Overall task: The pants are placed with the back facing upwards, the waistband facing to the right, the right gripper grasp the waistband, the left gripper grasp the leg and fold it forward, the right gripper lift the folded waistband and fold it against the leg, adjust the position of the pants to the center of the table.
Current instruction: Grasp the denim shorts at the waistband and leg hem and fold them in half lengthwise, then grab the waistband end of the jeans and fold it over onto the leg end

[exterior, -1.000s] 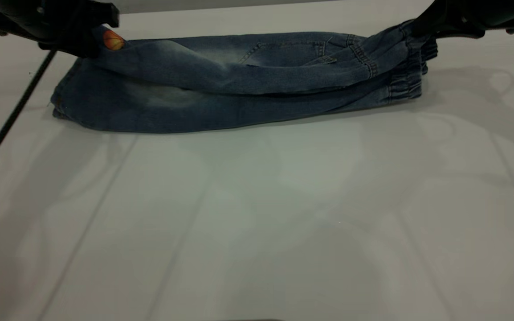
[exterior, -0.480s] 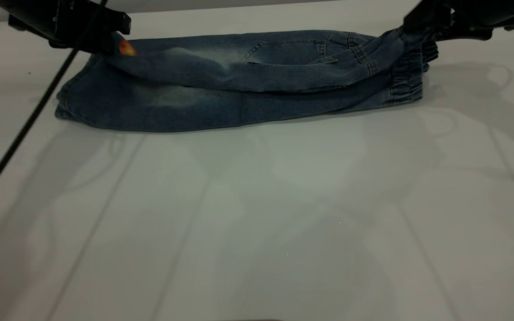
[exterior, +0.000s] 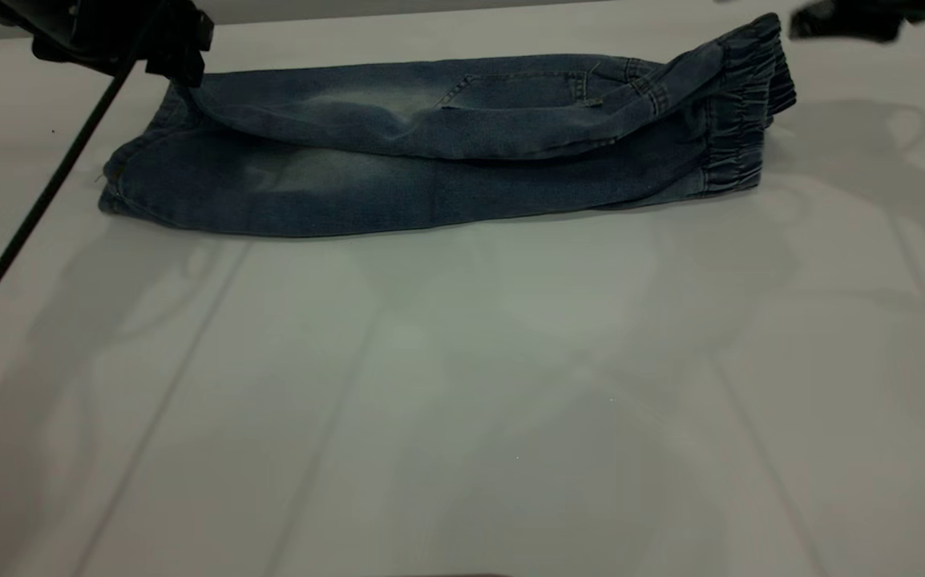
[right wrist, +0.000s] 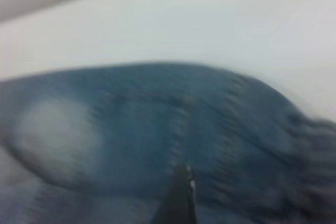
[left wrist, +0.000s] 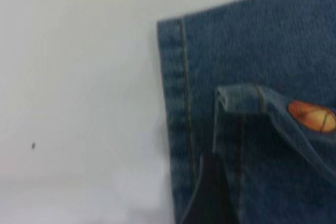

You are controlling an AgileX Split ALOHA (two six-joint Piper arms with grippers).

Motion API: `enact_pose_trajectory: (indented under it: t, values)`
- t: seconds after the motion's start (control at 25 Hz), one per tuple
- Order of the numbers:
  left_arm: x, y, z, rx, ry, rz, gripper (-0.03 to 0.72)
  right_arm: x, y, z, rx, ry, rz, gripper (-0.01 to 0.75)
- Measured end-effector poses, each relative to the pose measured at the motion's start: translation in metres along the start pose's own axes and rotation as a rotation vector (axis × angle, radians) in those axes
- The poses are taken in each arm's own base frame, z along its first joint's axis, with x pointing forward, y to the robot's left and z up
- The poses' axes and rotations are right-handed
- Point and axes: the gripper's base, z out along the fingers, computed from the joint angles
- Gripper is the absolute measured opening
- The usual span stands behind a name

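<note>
**A:** Where do the pants (exterior: 430,152) lie for you right now?

**B:** Along the far edge of the surface (exterior: 462,401), long axis running left to right. They are already doubled lengthwise, one leg (exterior: 398,112) laid over the other. The waistband (exterior: 739,120) is at the right end, its gathered edge standing up a little off the surface; the hems sit at the left end.

**A:** And your grippers?

**B:** The right gripper (exterior: 859,18) hangs near the far right corner, just above and beyond the waistband, apart from the cloth. You cannot tell from these views whether it is spread or closed; the right wrist view shows only one dark tip over the denim. The left gripper (exterior: 170,60) is at the far left, over the hem of the upper leg. In the left wrist view a fold of hem with the orange ball (left wrist: 311,116) on it stands up beside a dark finger (left wrist: 212,192), but whether that finger pinches the cloth you cannot tell either.

**A:** So which arm takes the next fold?

**B:** By my judgement, your right one. It is much the nearer to the waistband, which lies just below and toward the surface's middle from it. You would come down on the band, then carry it leftward along the pants' long axis toward the hems.
</note>
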Motion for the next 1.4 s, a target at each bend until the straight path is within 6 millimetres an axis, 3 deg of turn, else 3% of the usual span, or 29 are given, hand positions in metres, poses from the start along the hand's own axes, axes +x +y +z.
enact_pose_trajectory:
  t: [0.16,0.24,0.56,0.84,1.16,1.4]
  values:
    - [-0.007,-0.007,-0.011,-0.021,0.037,-0.012,0.536,-0.027,0.014,0.0,-0.076,-0.065,-0.022,0.62]
    - [-0.006,-0.01,-0.015,-0.034,0.079,-0.019,0.536,-0.031,0.017,-0.001,-0.097,-0.068,0.002,0.61]
    - [0.011,-0.031,-0.024,-0.071,0.305,-0.067,0.538,-0.003,0.032,-0.006,-0.256,0.251,0.09,0.593]
    - [0.02,-0.047,0.003,0.0,0.229,-0.047,0.538,0.024,0.044,0.0,-0.21,0.468,-0.044,0.594]
    - [0.022,-0.059,0.021,0.074,0.113,-0.04,0.537,0.038,0.061,0.009,-0.199,0.527,-0.122,0.594]
    - [0.016,-0.07,0.039,0.198,-0.13,0.064,0.517,0.044,0.069,0.004,-0.287,0.604,-0.099,0.587]
